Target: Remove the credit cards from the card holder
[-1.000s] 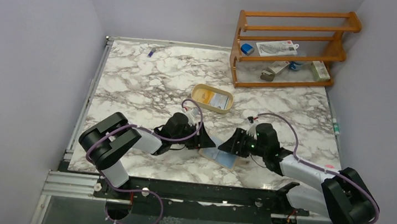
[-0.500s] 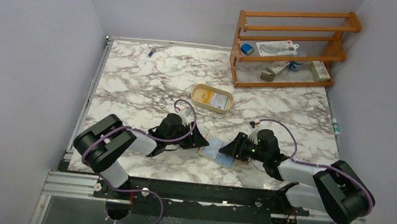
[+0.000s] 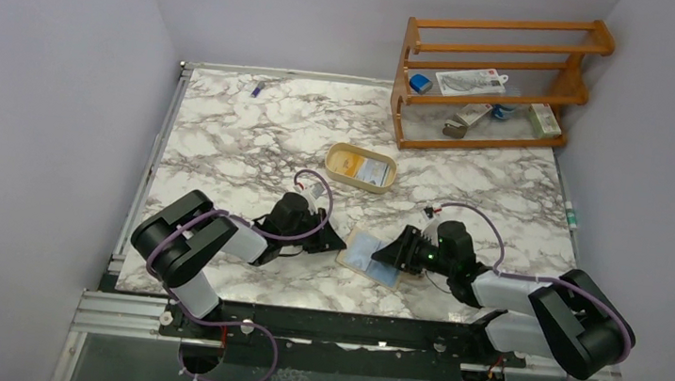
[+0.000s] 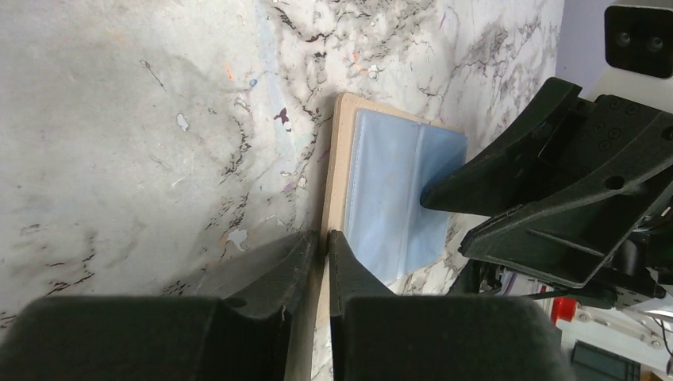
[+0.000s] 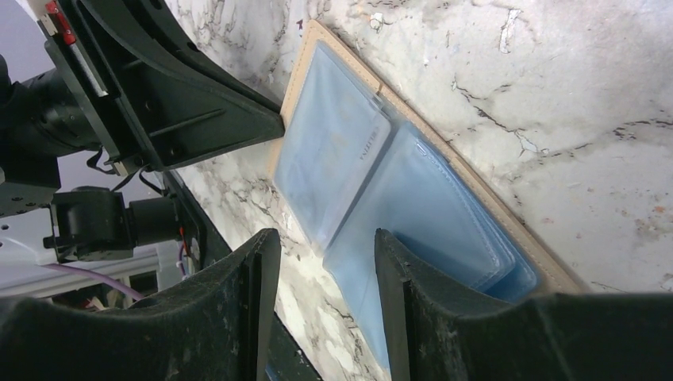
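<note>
From my remote station, the only lettering I can find is one short line of small dark print on a bluish-white card (image 5: pixel 333 151) under a clear pocket of the card holder (image 5: pixel 484 214), seen by the right wrist camera. It is too small to read. A packet (image 3: pixel 468 79) on the wooden rack (image 3: pixel 507 29) carries a red mark and illegible printing.

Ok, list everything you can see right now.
Beige soft bifold card holder: one, pale blue inside, open flat at the table's near middle.
Thin plastic cards: one yellow-orange, one bluish-white, in the oval tan tray.
Wooden rack: one, orange-brown, far right, small items on it.
Small bluish object: one, far left of table.
White marble table: one.
Left hand: black, pinching the holder's beige edge.
Right hand: black, open over the blue sleeves.
</note>
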`<state>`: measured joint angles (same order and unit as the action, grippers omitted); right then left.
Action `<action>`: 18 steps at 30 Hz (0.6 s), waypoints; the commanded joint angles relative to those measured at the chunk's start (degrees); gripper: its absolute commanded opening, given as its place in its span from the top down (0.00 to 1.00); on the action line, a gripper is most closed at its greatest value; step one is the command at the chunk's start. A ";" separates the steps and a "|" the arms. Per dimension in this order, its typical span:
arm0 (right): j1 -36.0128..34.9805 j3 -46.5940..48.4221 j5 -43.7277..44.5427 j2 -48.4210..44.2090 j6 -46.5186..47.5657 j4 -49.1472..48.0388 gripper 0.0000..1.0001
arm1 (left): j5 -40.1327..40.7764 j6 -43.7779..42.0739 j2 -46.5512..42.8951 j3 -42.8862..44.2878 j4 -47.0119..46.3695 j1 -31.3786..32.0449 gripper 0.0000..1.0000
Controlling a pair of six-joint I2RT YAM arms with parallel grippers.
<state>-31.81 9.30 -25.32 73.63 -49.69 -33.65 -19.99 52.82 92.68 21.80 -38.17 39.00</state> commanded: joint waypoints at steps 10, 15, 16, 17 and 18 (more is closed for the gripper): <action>-0.27 -0.33 -2.52 3.96 1.00 -1.15 0.42 | -1.08 -0.92 2.76 -1.01 0.97 -0.04 1.00; -0.27 0.99 -2.82 4.68 1.09 -0.72 0.39 | -0.67 -0.18 0.52 -2.12 0.82 0.00 1.00; -0.27 1.25 -2.93 5.18 1.02 -0.84 0.38 | -0.67 -0.03 0.06 -2.30 0.82 -0.02 1.00; -0.27 1.51 -3.04 5.70 0.89 -1.00 0.38 | -0.67 0.26 -0.38 -2.43 0.80 0.00 1.00; -0.27 1.66 -3.14 6.21 0.77 -1.28 0.38 | -0.67 0.44 -0.91 -2.53 0.79 -0.05 1.00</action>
<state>-31.81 10.20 -27.77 77.32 -49.67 -37.39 -20.58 53.21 93.36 21.12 -40.42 38.85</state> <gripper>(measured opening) 0.614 0.006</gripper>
